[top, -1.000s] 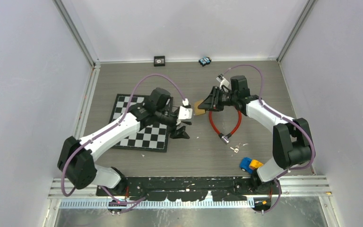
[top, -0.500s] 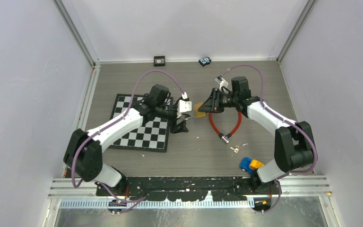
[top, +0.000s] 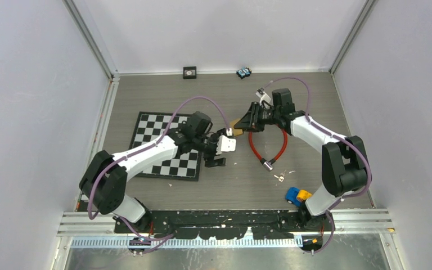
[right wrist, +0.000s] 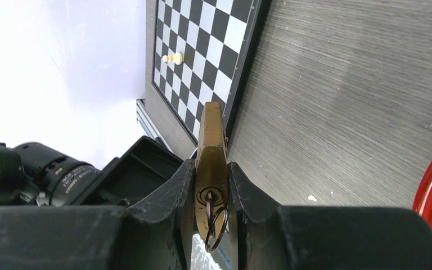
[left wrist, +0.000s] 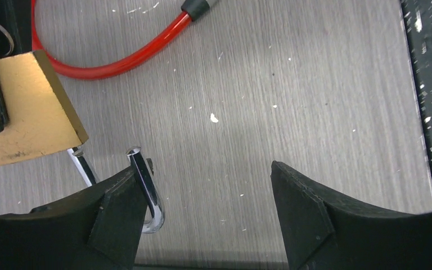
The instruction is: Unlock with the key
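Found chessboard (top: 146,126) at nine o'clock from the middle of the table (top: 315,107), pale pawn (right wrist: 173,58) on it. Saw left gripper (left wrist: 202,171) spread wide, clasping nothing, silver shackle (left wrist: 146,188) just beside one finger (left wrist: 112,216). Saw brass padlock (right wrist: 209,140) near the middle, pinched edge-on by right gripper (right wrist: 211,180), key (right wrist: 208,205) with ring (right wrist: 216,222) seated in its keyhole. Spotted red cable (left wrist: 118,63) at four o'clock from padlock, toy car (top: 295,195) farther on at five

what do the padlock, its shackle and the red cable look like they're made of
The padlock looks like brass: dull yellow, scuffed face. The shackle looks like polished steel: silvery, bright reflections. The cable has a smooth glossy red sleeve, probably plastic or rubber; its core is hidden.
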